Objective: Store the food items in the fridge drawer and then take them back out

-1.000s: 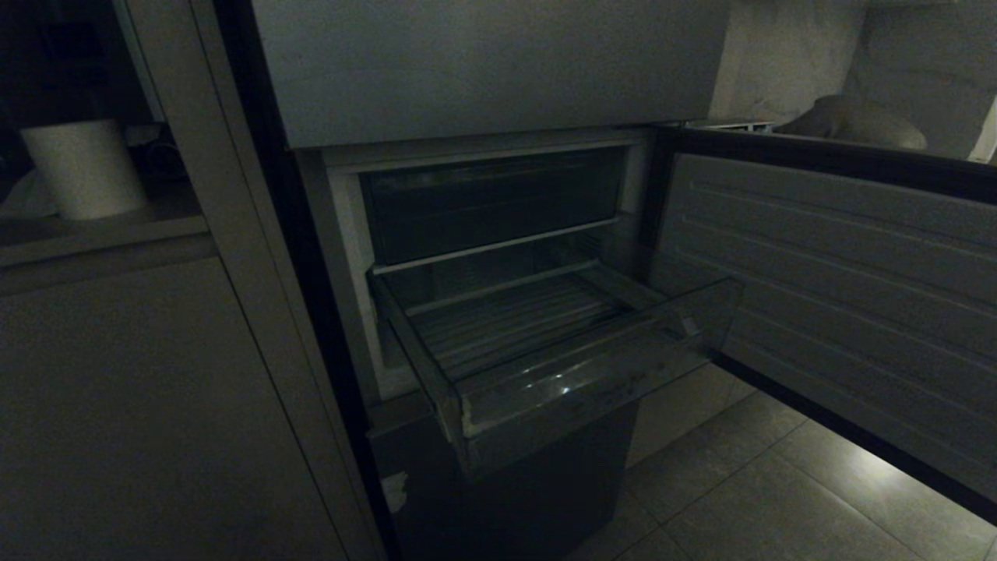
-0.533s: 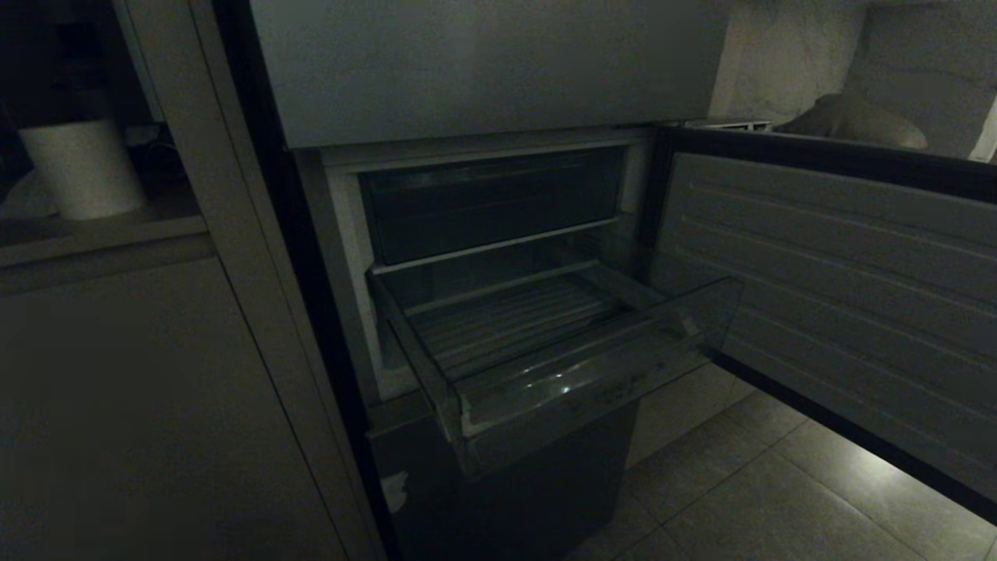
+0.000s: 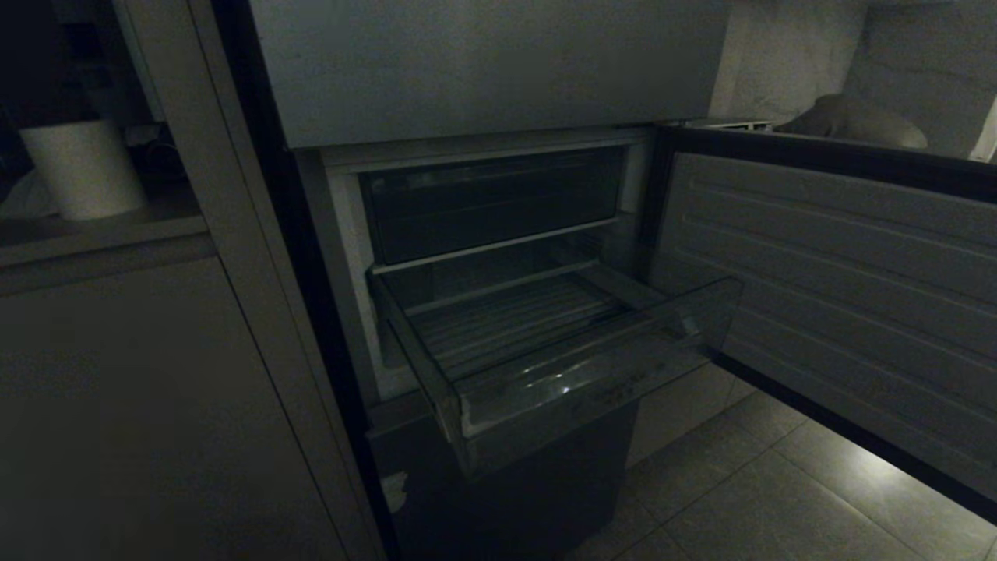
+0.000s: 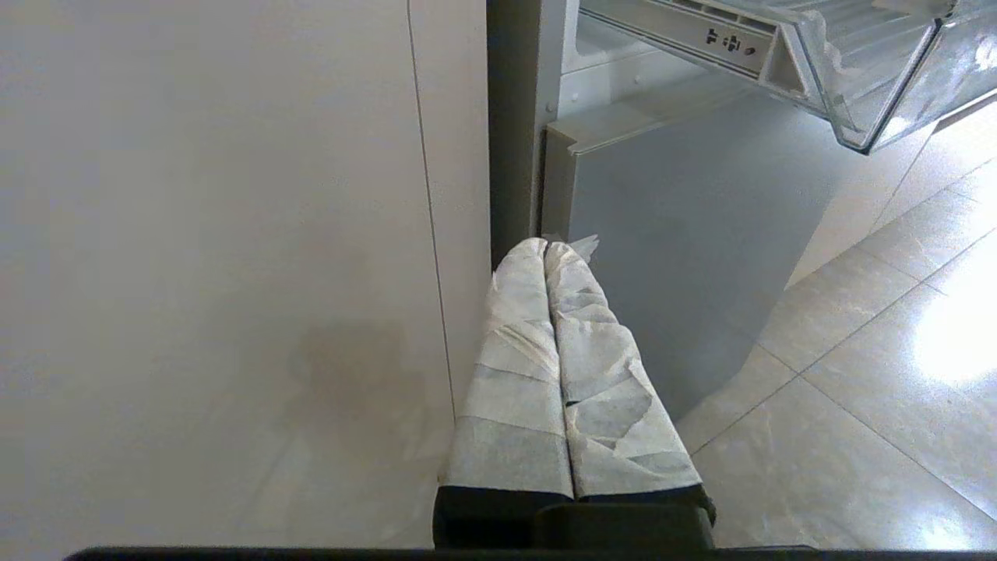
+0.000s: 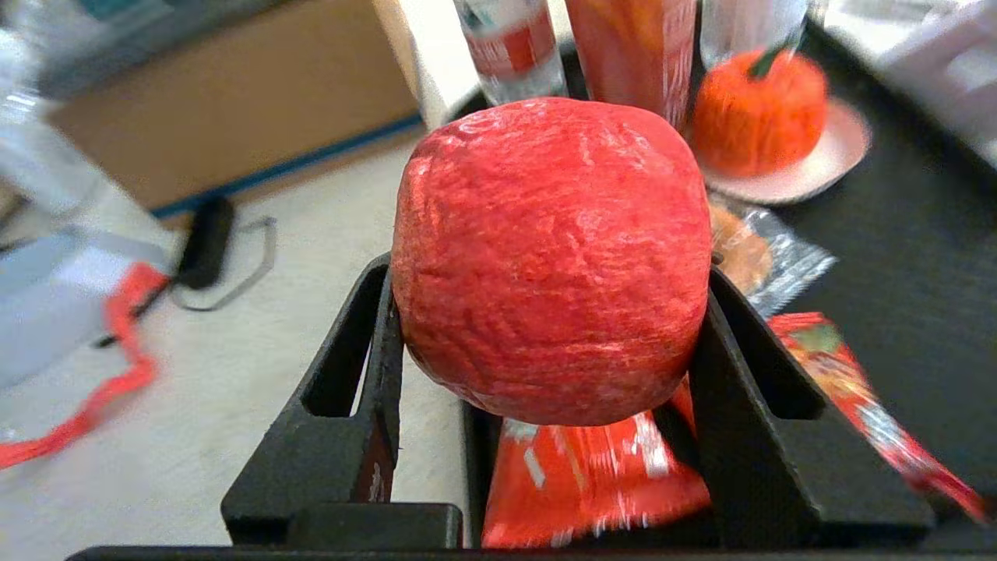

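The fridge drawer (image 3: 576,386) stands pulled out, clear plastic with a ribbed bottom and nothing in it; its corner also shows in the left wrist view (image 4: 857,70). Neither arm is in the head view. My right gripper (image 5: 547,280) is shut on a round red food item (image 5: 549,234), held above a black tray (image 5: 919,273). The other food item, a lumpy orange-red piece (image 5: 759,109), sits on a pink plate (image 5: 826,167) on that tray. My left gripper (image 4: 545,249), wrapped in white tape, hangs shut and empty low beside the fridge's bottom corner.
The fridge door (image 3: 841,257) stands open to the right over tiled floor. A darker compartment (image 3: 491,202) lies above the drawer. On the tray are a red cup (image 5: 635,47), a red-labelled bottle (image 5: 514,47), a red packet (image 5: 592,475) and a wrapped bun (image 5: 740,249).
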Controlling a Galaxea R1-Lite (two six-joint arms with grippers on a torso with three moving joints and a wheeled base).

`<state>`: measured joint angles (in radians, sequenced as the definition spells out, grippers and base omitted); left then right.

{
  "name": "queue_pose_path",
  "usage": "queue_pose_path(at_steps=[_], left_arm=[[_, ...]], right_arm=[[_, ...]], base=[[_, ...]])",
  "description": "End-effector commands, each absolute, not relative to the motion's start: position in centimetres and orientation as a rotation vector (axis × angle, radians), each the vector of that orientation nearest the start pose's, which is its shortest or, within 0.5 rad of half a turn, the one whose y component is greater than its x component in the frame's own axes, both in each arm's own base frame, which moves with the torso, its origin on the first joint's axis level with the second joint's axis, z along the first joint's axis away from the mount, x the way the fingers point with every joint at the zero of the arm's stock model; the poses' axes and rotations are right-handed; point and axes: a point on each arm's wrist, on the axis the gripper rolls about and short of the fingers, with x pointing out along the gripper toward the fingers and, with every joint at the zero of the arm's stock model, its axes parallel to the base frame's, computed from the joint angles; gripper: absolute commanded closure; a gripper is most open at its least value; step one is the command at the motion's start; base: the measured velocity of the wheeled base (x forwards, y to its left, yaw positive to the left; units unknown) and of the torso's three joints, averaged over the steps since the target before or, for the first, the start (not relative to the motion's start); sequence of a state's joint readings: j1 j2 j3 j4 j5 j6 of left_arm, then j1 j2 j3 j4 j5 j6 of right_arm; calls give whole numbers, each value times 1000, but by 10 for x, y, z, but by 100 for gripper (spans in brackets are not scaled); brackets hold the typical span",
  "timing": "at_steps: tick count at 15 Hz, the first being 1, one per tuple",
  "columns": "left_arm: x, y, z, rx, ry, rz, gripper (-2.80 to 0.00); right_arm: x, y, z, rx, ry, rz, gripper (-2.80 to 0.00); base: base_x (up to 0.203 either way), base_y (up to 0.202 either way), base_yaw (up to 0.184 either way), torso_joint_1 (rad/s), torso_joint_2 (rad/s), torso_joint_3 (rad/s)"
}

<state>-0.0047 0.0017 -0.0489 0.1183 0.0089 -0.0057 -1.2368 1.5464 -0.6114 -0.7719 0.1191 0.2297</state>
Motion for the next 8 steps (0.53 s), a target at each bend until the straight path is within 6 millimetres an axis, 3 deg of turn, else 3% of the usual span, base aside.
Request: queue_pose_path(at_steps=[1, 5, 8], left_arm=[[-27, 0, 77, -6, 72, 5, 0], [-27, 0, 77, -6, 72, 5, 0], [-27, 0, 77, -6, 72, 5, 0]], right_arm=[[97, -272, 165, 364, 65, -1129, 0], [108, -300, 151, 342, 48, -1110, 0], [115, -311, 148, 341, 43, -1038, 0]], base=[[0, 0, 0, 0, 0, 0], [0, 0, 0, 0, 0, 0], [0, 0, 0, 0, 0, 0]])
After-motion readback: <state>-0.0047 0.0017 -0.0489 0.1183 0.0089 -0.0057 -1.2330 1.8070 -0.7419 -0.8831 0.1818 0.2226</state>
